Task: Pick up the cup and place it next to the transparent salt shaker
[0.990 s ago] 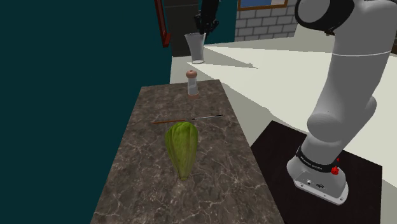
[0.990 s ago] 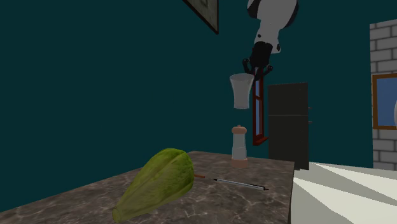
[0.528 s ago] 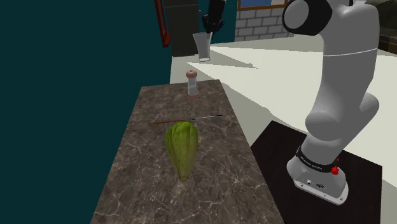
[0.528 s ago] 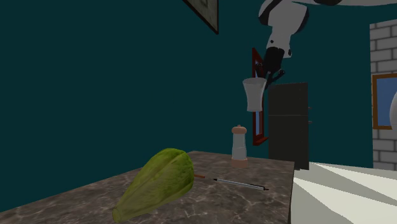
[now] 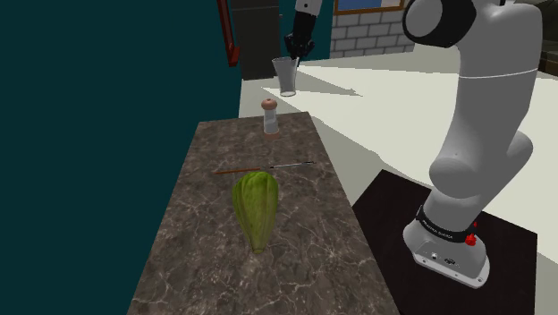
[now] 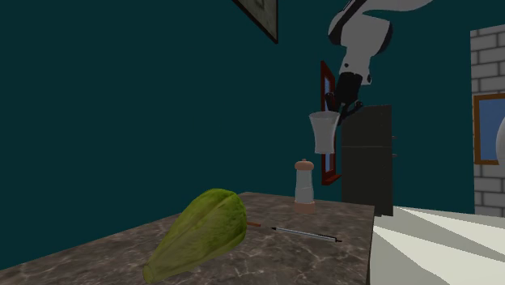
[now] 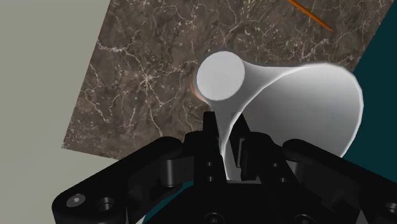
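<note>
Tool pinched on cup wall — cup aloft, roughly above salt shaker — marble counter below.

Bare counter around salt shaker; thin rod, then lettuce, further along

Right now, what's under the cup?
Air, then the marble counter, with the salt shaker roughly below. In the wrist view the base of the cup hides most of the shaker. The gripper clasps the cup's rim.
</note>
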You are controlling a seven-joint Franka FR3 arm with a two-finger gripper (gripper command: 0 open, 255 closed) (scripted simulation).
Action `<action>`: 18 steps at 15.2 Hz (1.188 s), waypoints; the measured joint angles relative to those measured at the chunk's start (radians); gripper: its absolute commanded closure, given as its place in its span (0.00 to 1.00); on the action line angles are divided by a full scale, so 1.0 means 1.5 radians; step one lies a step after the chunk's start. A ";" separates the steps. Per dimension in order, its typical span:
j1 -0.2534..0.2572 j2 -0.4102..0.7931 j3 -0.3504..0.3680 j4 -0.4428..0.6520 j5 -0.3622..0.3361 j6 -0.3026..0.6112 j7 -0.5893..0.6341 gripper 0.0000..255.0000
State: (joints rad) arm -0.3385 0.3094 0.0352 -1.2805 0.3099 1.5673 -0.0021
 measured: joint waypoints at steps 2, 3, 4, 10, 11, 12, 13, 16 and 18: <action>0.001 -0.002 0.000 -0.020 0.000 0.017 -0.004 1.00; 0.001 -0.005 0.000 -0.033 0.000 0.027 -0.007 1.00; 0.001 -0.009 -0.001 -0.047 0.001 0.037 -0.012 1.00; 0.003 -0.015 0.000 -0.110 0.002 0.092 -0.026 1.00; 0.003 -0.015 0.000 -0.117 0.003 0.098 -0.028 1.00; 0.004 -0.017 0.000 -0.129 0.003 0.108 -0.031 1.00; 0.004 -0.018 0.000 -0.140 0.004 0.117 -0.034 1.00; 0.005 -0.020 0.000 -0.170 0.006 0.145 -0.041 1.00; 0.006 -0.015 0.001 -0.181 0.007 0.159 -0.045 1.00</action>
State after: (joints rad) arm -0.3300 0.2865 0.0362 -1.5516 0.3197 1.8064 -0.0702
